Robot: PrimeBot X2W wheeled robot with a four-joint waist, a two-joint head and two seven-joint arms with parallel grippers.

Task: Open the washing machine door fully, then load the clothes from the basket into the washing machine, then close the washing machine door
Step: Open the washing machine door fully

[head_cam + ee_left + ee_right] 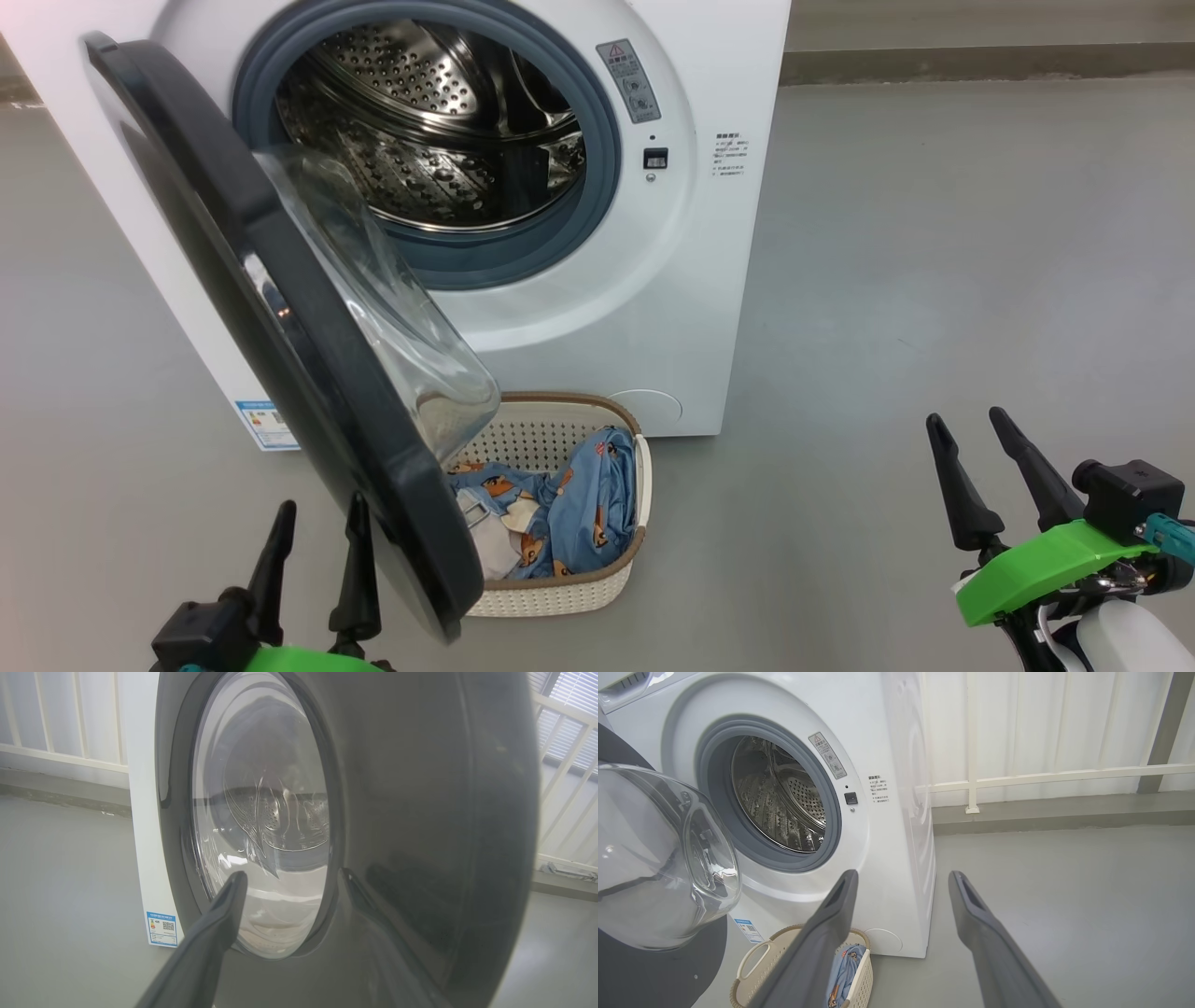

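Plainly the washing machine door (308,373) stands swung out, edge toward the head camera, bowl facing the basket (560,597) of clothes (579,504) on the floor (934,280) (the left wrist view gives its glossy outer face), while left pincer (322,504) and right pincer (966,417) hang spread, empty.

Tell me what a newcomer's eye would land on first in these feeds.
The glossy black washing machine door stands swung open at the left, its glass bowl overhanging the basket on the floor. Behind it the steel drum of the washing machine looks empty; the blue bear-print clothes lie in the basket. The left gripper hangs open beside the door's lower edge, the right gripper open far right.
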